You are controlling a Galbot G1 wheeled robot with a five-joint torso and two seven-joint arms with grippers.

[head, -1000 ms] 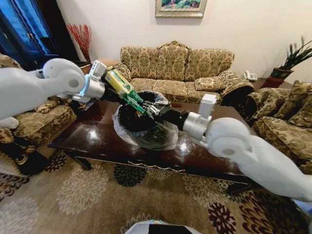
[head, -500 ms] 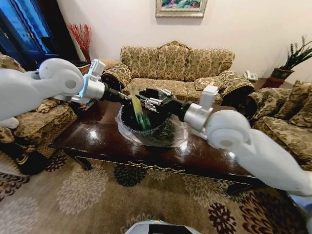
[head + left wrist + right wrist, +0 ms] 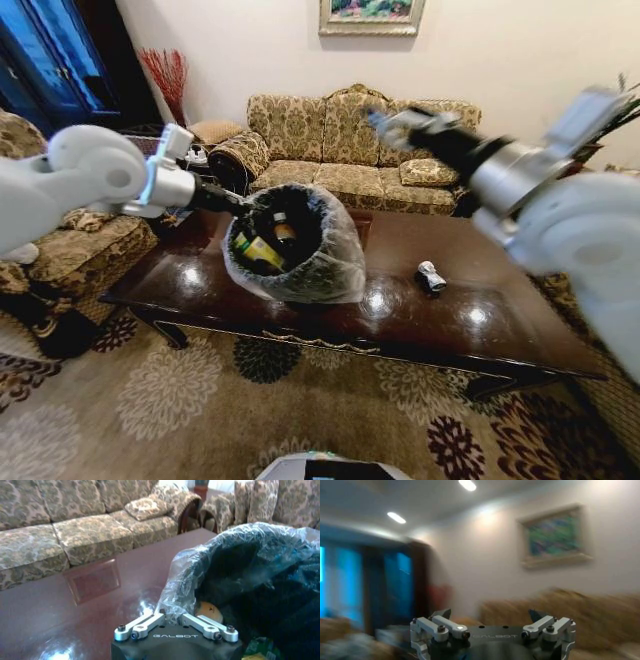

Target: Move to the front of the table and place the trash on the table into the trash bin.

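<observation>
My left gripper [image 3: 243,203] is clenched on the bin [image 3: 330,262], pinching the rim with its grey bag; in the left wrist view my left gripper [image 3: 172,615] has its fingers closed on a fold of that plastic at the bin's [image 3: 280,573] edge. The bin is tilted over the table [image 3: 190,275], its mouth turned toward me. Inside it I can see the green-yellow packet [image 3: 256,250] lying low against the wall and the tan bottle [image 3: 284,231] just beside it; from the left wrist view the bottle [image 3: 209,611] shows as a rounded tan shape below the rim and the packet [image 3: 257,648] sits at the bottom edge. The silver-white wrapper [image 3: 431,277] lies on the table to the right of the bin, well apart from it. My right gripper [image 3: 398,123] is raised high over the far side of the table, in front of the sofa [image 3: 355,130]; in the right wrist view my right gripper [image 3: 488,615] has its fingers spread wide with nothing between them, facing a wall with a framed picture [image 3: 555,536].
</observation>
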